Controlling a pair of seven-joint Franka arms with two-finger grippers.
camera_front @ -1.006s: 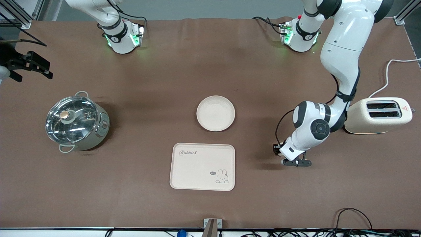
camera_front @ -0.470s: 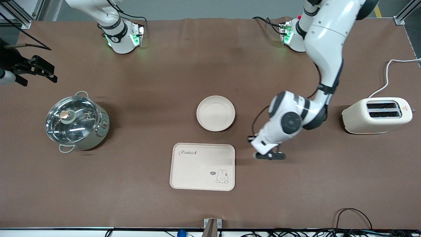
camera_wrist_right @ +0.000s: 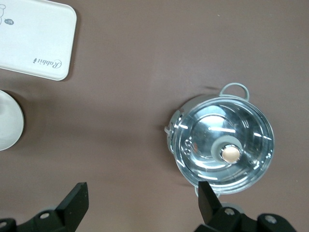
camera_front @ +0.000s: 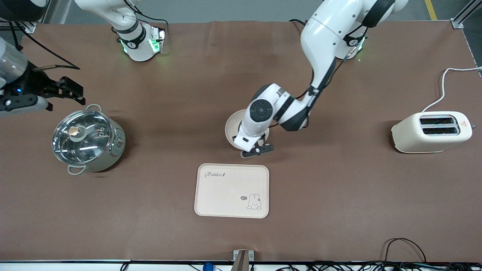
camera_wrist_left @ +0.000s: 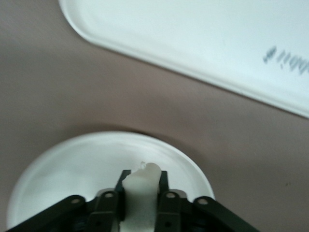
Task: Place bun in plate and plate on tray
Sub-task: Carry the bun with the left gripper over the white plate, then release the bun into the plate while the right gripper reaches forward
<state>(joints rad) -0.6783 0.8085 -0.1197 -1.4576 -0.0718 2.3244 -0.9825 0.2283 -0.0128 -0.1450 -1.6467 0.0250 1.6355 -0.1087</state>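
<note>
1. Left gripper [camera_front: 257, 149] is hanging over the near edge of the plate [camera_front: 230, 126], its fingers [camera_wrist_left: 163, 186] pinching the bun [camera_wrist_left: 142, 191], which shows as a pale lump between them in the left wrist view

2. Compared with a second ago, when it was out toward the toaster [camera_front: 431, 131], the left arm has been sweeping in across the table and is now arriving above the plate

3. Judging by that move, the carry looks nearly over and the bun seems ready to be set down in the dish; it is not yet lying in it

4. Resting on the brown table [camera_front: 339, 195], the plate is sitting just farther from the front camera than the tray [camera_front: 231, 190], the two near each other but apart, so the second half of the job is not yet begun

5. Right gripper [camera_front: 56, 93] is hovering with its fingers spread wide just past the rim of the lidded steel pot [camera_front: 88, 138] at the right arm's end of the table, having drifted in closer to it

6. Dropping the bun too near the rim could be letting it roll off
</note>
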